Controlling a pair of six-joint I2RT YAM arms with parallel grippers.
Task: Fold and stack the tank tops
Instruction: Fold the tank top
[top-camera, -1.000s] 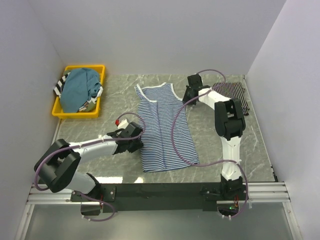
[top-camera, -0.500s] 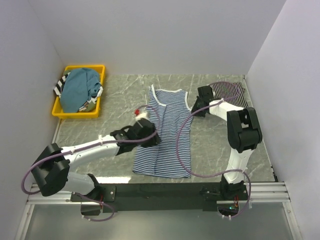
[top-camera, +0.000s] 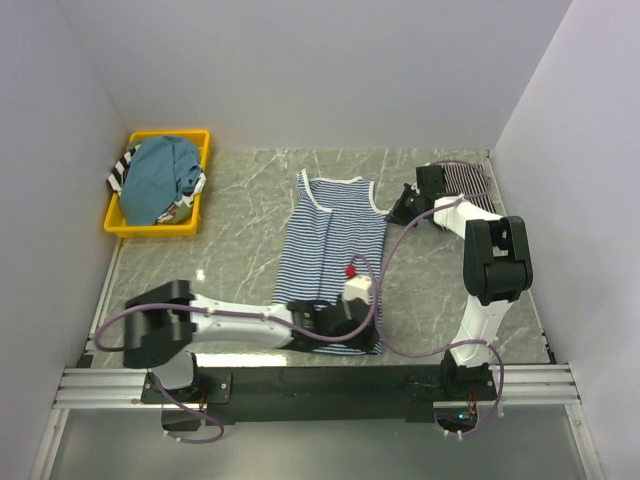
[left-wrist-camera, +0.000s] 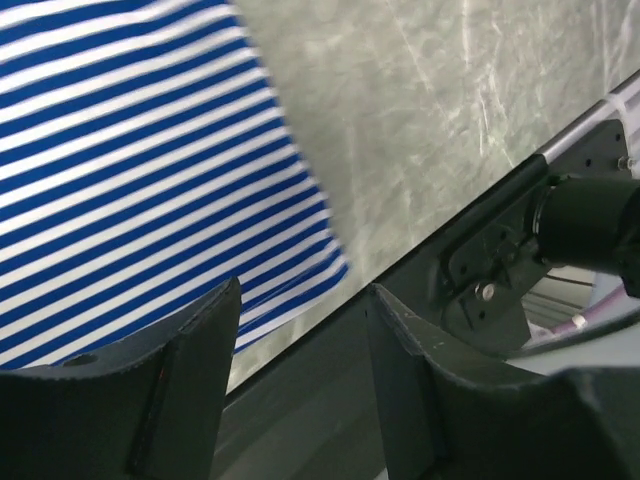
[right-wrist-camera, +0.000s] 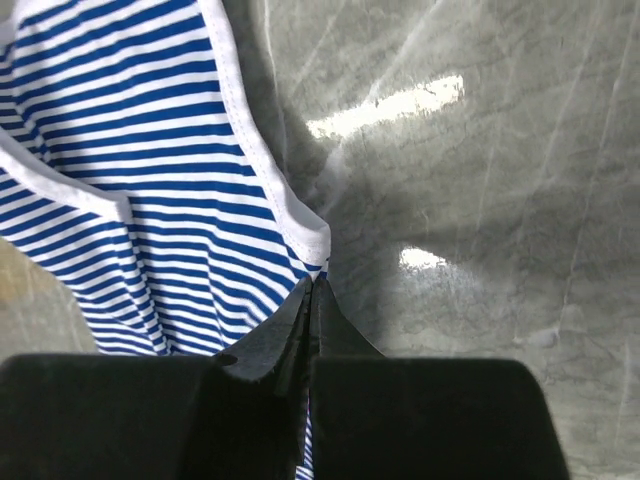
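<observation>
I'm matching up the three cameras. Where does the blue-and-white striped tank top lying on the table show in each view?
Top external: the blue-and-white striped tank top lies mid-table, neck at the far end.
Left wrist: the tank top fills the upper left, its hem corner just right of centre.
Right wrist: the tank top fills the left half, its underarm corner pinched by the right end effector.
Shared landmark: the marbled table beside the fabric.

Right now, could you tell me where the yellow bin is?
In the top view, the yellow bin sits at the far-left corner of the table, holding a teal top, well left of the blue-and-white striped tank top.
</observation>
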